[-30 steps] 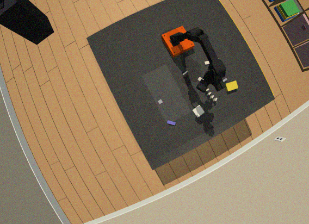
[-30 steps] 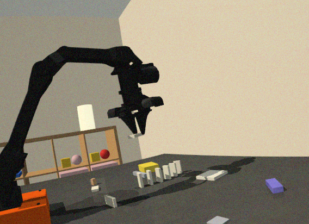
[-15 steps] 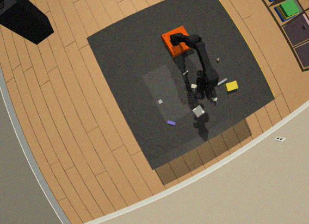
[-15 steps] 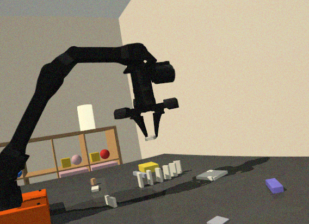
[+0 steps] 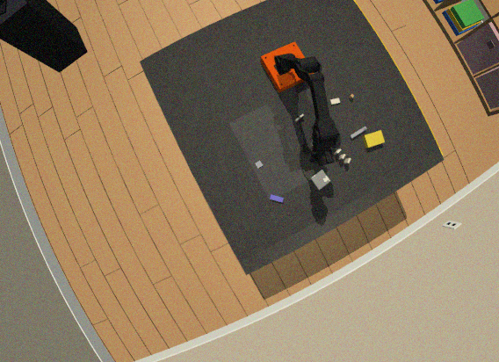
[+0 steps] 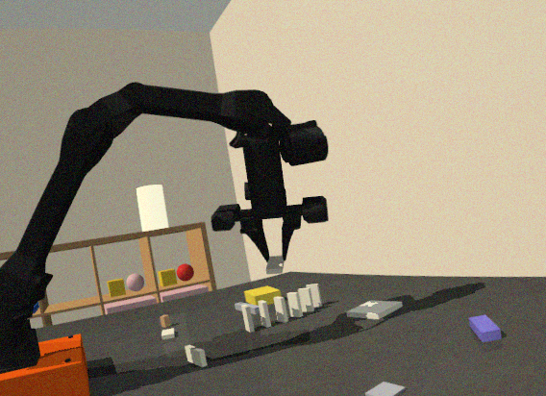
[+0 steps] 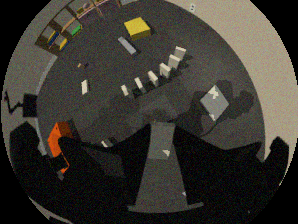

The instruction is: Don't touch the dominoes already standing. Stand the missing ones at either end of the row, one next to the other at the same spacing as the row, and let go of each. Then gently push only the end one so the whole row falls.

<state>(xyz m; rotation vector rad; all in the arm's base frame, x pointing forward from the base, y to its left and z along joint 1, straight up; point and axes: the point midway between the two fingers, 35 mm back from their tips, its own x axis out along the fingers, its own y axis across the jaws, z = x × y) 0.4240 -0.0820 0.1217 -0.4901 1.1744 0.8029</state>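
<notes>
Fingers (image 5: 321, 157) (image 6: 287, 243) part-open, clamped on what looks like a domino (image 6: 275, 264) (image 7: 161, 142), above the mat (image 5: 211, 119) (image 6: 433, 361) (image 7: 105, 65).

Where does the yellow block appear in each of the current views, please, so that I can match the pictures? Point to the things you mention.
Top: the yellow block (image 5: 374, 139) (image 6: 261, 295) (image 7: 136, 28) lies right of center, beside the gray bar (image 5: 358, 133) (image 6: 246, 308) (image 7: 127, 45).
Exterior: just below and left of center, behind the row of standing dominoes.
Wrist: near the top edge, slightly left of center.
Shared landmark: the gray bar, close by the block in all three.
</notes>
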